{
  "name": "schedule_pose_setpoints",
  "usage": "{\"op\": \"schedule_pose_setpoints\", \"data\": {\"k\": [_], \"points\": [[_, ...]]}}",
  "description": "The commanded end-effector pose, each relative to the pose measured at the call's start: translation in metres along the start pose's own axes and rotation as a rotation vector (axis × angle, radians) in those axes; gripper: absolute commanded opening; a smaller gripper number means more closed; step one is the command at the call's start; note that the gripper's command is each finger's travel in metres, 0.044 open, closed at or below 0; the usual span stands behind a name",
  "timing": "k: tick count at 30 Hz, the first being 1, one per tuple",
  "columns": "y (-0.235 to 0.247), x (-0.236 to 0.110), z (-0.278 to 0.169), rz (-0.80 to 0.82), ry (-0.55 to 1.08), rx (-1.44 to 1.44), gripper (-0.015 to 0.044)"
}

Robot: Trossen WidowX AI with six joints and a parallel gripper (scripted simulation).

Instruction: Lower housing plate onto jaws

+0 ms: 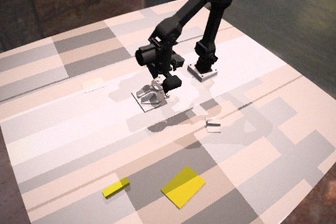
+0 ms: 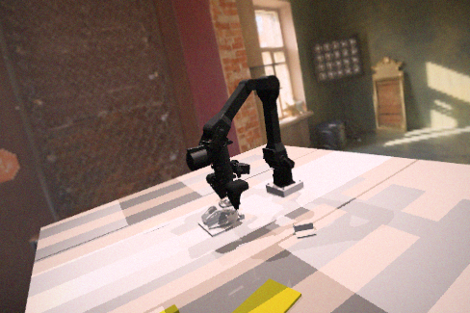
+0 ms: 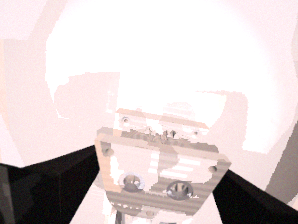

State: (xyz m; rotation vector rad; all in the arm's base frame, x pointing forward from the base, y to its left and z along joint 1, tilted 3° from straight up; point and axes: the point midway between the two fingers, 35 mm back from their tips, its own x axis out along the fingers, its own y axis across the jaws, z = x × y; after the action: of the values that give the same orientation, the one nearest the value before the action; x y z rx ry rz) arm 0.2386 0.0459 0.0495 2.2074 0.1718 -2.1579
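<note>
My gripper is shut on the housing plate, a pale plate with two round holes, held by its side edges between the black fingers. In the top view one black finger hides most of the plate. The two grey jaws lie on the thin base plate, just beside and below the fingers. In the wrist view the housing plate covers the jaws and sits close in front of a pale bar with small holes. Whether the plate touches the stubs cannot be told.
A small grey bracket stands to the right of the base plate. A yellow plate and a yellow bar lie toward the near edge. The arm's base is behind. A pale flat piece lies left.
</note>
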Motion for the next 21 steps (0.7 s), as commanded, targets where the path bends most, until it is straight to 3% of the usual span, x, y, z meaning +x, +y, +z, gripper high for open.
{"op": "schedule_pose_setpoints", "data": {"k": [1,21], "points": [[0.000,0.010,0.004,-0.002,-0.013,0.005,0.0351],[0.000,0.020,0.005,-0.002,-0.013,0.005,0.0351]]}}
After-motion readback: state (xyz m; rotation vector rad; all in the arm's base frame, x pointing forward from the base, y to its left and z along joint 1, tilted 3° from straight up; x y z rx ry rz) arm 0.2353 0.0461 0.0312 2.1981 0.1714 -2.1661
